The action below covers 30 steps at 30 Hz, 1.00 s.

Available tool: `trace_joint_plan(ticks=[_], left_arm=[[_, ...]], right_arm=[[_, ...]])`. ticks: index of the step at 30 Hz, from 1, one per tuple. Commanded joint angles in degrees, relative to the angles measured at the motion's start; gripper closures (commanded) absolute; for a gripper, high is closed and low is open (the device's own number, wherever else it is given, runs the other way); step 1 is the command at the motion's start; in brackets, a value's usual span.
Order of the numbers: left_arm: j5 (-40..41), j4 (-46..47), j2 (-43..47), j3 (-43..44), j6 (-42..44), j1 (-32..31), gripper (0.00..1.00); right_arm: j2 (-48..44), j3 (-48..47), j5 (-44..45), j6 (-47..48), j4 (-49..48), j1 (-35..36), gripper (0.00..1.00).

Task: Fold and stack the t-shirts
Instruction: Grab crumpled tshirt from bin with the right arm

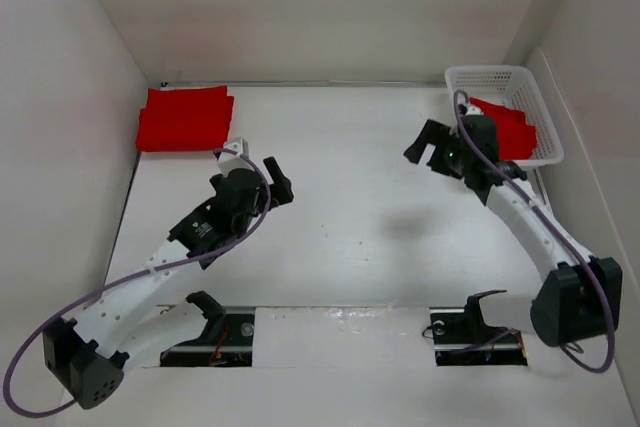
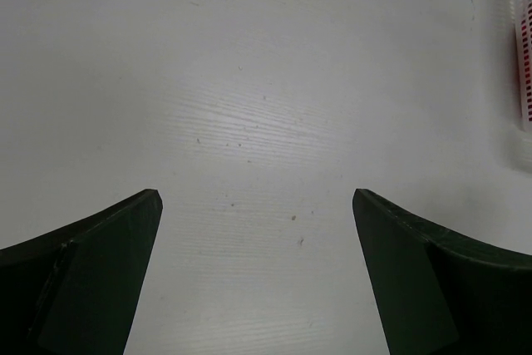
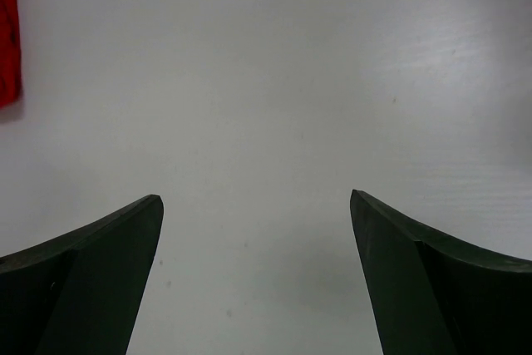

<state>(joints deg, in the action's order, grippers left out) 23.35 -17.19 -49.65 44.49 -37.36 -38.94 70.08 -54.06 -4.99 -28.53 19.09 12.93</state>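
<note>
The left gripper [image 2: 256,199] and right gripper [image 3: 256,199] hang above the table [image 1: 350,217] with jaws spread wide, holding nothing, while folded red t-shirts [image 1: 185,119] sit stacked at the far left corner and another red shirt [image 1: 508,127] lies in the white basket [image 1: 495,77].

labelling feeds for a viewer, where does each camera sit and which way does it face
top external: above, behind the arm bases, looking down on the table; both arms, left hand and right hand open.
left wrist: on left arm, looking across the table, mesh basket at right edge; own fingers show.
right wrist: on right arm, looking across the table, folded red t-shirts at left edge; own fingers show.
shared: top and left wrist, mesh basket; top and right wrist, folded red t-shirts.
</note>
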Motion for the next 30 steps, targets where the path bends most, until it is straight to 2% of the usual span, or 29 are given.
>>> trace_joint_plan(ticks=[1,4,5,8,10,12,14,15,19,25,26,28,30], left_arm=[[-1.6,5.1,-3.1,1.1,1.7,-0.3,0.00],[-3.2,6.9,-7.4,4.0,4.2,-0.3,0.00],[-3.2,6.9,-8.5,4.8,4.2,-0.3,0.00],[-4.5,7.4,-13.6,8.1,5.6,1.4,0.00],[-6.9,7.4,-16.2,10.3,5.6,2.9,0.00],[-6.0,7.4,-19.3,11.2,5.6,2.9,0.00],[-3.8,7.4,-20.8,12.9,6.2,2.9,0.00],[-3.8,7.4,-21.5,12.9,6.2,2.9,0.00],[-2.6,8.0,-21.5,14.0,6.2,2.9,0.00],[-0.6,8.7,-22.1,14.5,6.2,2.9,0.00],[-0.6,8.7,-22.1,14.5,6.2,2.9,0.00],[-0.1,8.0,-22.1,15.0,6.2,2.9,0.00],[-0.1,8.0,-22.1,15.0,6.2,2.9,0.00]], right_arm=[[6.4,-9.2,-2.2,0.8,-2.3,-8.6,0.00],[15.7,-17.6,-2.7,3.1,-0.1,-13.5,0.00],[18.3,-23.1,-1.9,3.7,0.9,-16.2,0.00],[29.2,-31.8,3.8,3.7,5.6,-19.8,0.00],[37.6,-40.9,6.3,5.0,8.9,-21.1,0.00],[43.4,-50.2,9.0,5.5,12.7,-22.8,0.00],[54.1,-59.1,10.8,6.2,16.5,-24.7,0.00],[54.1,-61.4,11.3,6.2,16.5,-25.2,0.00],[64.2,-69.8,12.0,6.8,21.1,-27.2,0.00],[72.0,-72.0,17.9,6.3,23.4,-27.3,0.00],[72.7,-72.9,18.9,5.3,25.4,-27.3,0.01],[72.7,-72.9,19.6,5.3,24.9,-27.3,0.11],[72.0,-71.6,20.9,5.3,24.3,-26.6,0.30]])
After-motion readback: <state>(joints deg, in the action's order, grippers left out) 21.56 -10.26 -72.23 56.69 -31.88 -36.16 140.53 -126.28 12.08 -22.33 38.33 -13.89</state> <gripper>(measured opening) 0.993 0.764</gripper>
